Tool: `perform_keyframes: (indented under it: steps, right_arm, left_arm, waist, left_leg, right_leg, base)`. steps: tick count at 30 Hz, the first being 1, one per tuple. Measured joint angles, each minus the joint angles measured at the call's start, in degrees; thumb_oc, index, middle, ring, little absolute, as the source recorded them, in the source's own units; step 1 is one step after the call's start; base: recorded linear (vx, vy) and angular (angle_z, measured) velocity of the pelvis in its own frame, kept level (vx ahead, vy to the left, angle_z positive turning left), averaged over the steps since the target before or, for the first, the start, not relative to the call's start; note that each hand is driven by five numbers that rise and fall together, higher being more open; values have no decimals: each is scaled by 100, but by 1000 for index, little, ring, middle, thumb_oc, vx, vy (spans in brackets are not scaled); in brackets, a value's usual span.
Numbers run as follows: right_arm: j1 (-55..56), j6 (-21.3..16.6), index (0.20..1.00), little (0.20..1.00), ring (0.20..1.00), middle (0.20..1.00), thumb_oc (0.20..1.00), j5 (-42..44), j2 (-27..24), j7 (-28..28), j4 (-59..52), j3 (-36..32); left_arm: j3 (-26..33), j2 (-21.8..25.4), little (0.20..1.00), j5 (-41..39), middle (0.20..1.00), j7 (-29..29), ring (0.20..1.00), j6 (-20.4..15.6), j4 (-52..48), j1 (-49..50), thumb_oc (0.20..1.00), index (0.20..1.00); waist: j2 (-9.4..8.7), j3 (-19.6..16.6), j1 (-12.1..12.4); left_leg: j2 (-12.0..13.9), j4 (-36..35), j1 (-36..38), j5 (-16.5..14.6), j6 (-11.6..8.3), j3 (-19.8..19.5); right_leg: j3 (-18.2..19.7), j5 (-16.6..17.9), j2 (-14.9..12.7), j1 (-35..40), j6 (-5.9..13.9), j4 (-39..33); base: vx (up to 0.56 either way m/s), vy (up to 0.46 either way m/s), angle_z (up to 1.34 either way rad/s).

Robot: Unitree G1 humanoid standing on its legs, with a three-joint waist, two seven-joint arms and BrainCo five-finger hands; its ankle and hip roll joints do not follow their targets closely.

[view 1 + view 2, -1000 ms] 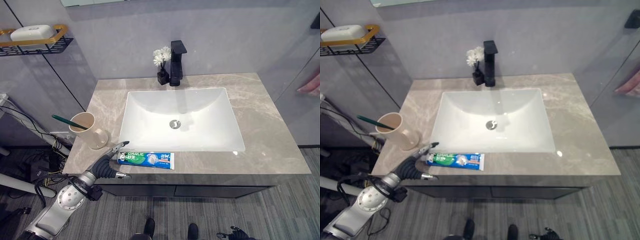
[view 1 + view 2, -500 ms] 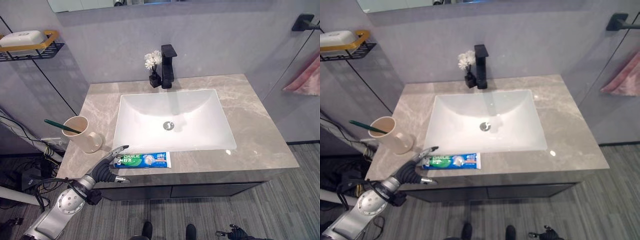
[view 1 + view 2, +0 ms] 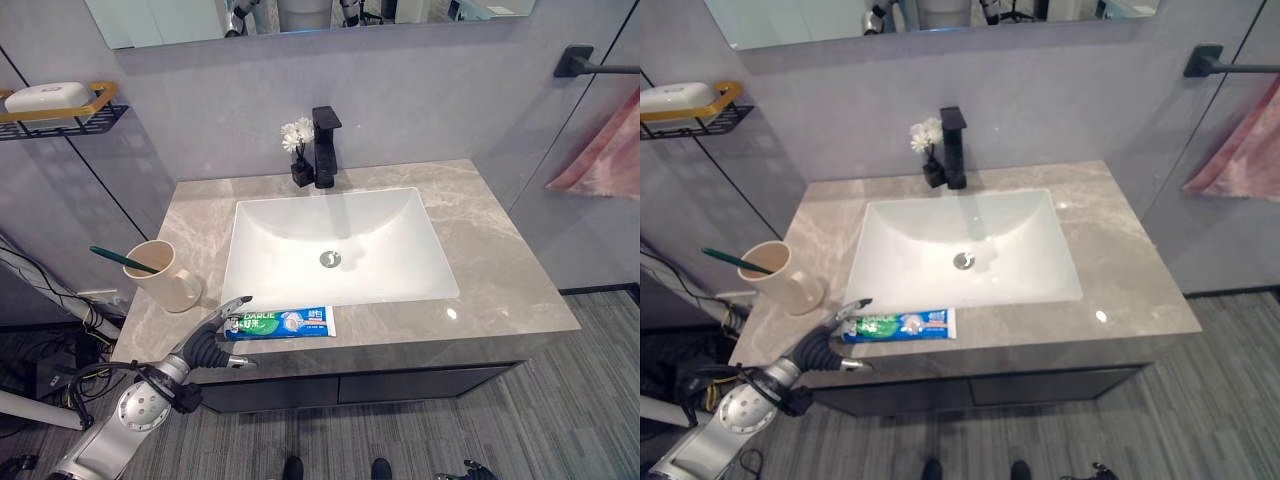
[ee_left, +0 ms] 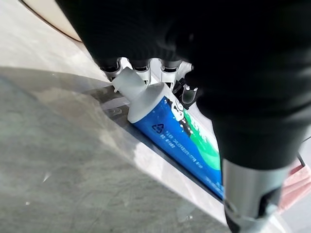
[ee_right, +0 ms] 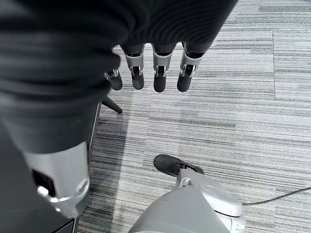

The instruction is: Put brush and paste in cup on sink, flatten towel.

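On the far left of the counter [image 3: 500, 250] I see the cup [image 3: 168, 278] with the brush [image 3: 123, 260] leaning in it. Just right of it, my left hand [image 3: 215, 335] sits at the front edge, fingers [image 4: 141, 68] spread loosely around the cap end of the paste [image 3: 280, 322], touching it without a clear grip. The paste lies flat before the basin [image 3: 335, 245]. The towel [image 3: 605, 155] hangs at far right. My right hand [image 5: 146, 73] hangs over the floor [image 5: 233, 107], fingers straight.
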Motion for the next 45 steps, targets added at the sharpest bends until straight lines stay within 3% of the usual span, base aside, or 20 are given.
perform_keyframes:
  steps: [17,37,38,39,40,41,44,45]
  right_arm:
    - [122,1,1000,1000,1000,1000,1000,450,-8,14,61,-340]
    - [52,5,1000,1000,1000,1000,1000,451,-47,58,78,-338]
    - [53,5,1000,1000,1000,1000,1000,451,-47,76,79,-338]
    - [51,5,1000,1000,1000,1000,1000,451,-47,105,77,-338]
    - [50,5,1000,1000,1000,1000,1000,451,-49,118,77,-338]
    - [47,5,1000,1000,1000,1000,1000,452,-49,119,78,-338]
    - [50,4,1000,1000,1000,1000,1000,452,-52,120,70,-338]
    - [66,5,1000,1000,1000,1000,1000,452,-62,119,78,-338]
  left_arm:
    - [116,-17,1000,194,1000,-19,1000,111,-158,197,1000,1000]
    - [289,-17,1000,193,1000,-58,1000,219,-220,231,1000,1000]
    - [293,-17,940,193,940,-58,940,219,-235,230,940,940]
    - [295,-17,793,194,793,-57,793,219,-236,216,793,793]
    - [359,-17,583,194,583,-45,583,228,-192,153,583,583]
    - [433,-17,520,193,520,-45,520,253,-154,99,520,520]
    - [510,-12,504,212,504,-40,504,345,-77,-122,504,504]
    - [498,34,442,293,442,-45,442,336,-96,-181,442,442]
  waist:
    - [161,11,-8]
    - [149,138,5]
    - [141,159,3]
    - [140,171,2]
    - [141,171,5]
    - [137,174,1]
    - [90,205,-19]
    - [73,215,-18]
  left_leg:
    - [11,-4,-93,-3,-9,64]
    - [81,-6,-118,-34,-25,174]
    - [81,-5,-122,-34,-24,175]
    - [82,-5,-129,-33,-23,174]
    - [84,-5,-135,-25,-32,176]
    - [85,-5,-134,-21,-39,179]
    - [87,-4,-132,-24,-42,183]
    - [82,-3,-133,-24,-41,176]
  right_leg:
    - [86,3,11,-130,10,0]
    - [178,30,78,-212,-32,-1]
    - [179,35,78,-216,-24,-1]
    - [179,35,81,-224,-24,0]
    - [180,35,83,-230,-23,-1]
    - [182,33,83,-230,-22,0]
    - [179,37,86,-227,-37,-1]
    - [177,44,83,-225,-45,0]
  base:
    - [-2,0,-2]
    - [1,-2,-2]
    - [0,0,0]
    - [0,0,0]
    - [0,0,0]
    - [0,0,0]
    - [0,0,0]
    - [0,0,0]
